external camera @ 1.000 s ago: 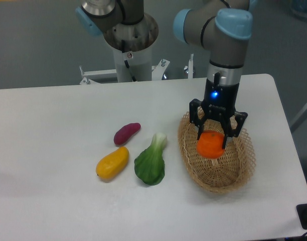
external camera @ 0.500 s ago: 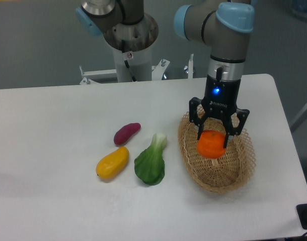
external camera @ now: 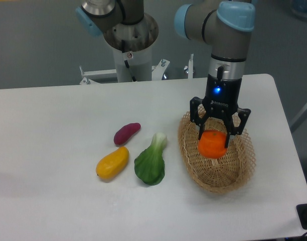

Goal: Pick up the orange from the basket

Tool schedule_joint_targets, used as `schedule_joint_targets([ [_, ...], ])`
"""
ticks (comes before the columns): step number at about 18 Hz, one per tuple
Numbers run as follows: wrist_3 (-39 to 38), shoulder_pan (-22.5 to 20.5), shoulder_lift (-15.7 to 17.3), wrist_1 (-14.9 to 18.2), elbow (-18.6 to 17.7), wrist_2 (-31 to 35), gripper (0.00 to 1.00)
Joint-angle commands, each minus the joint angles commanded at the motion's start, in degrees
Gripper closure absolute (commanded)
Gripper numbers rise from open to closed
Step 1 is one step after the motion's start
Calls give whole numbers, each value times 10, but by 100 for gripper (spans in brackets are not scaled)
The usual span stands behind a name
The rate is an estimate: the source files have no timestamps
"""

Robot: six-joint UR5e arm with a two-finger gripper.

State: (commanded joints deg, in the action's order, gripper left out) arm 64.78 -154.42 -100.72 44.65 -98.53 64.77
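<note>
The orange (external camera: 212, 144) is a small bright-orange fruit held between the two black fingers of my gripper (external camera: 214, 141), which is shut on it. It hangs well above the tan woven basket (external camera: 213, 175). The arm comes down at a slant from above onto the fruit. The gripper fingers hide part of the orange's sides.
On the white table left of the basket lie a green leafy vegetable (external camera: 151, 163), a yellow-orange mango-shaped fruit (external camera: 112, 162) and a purple sweet potato (external camera: 127, 132). The robot base (external camera: 128, 45) stands at the back. The table's right edge runs close to the basket.
The arm with the orange has crept slightly up and to the right over the last second. The basket and the other items have not moved.
</note>
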Motion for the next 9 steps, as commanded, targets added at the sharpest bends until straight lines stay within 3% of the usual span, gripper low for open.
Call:
schedule_joint_targets([
  [9,3,0,0,0,-1,-1,33],
])
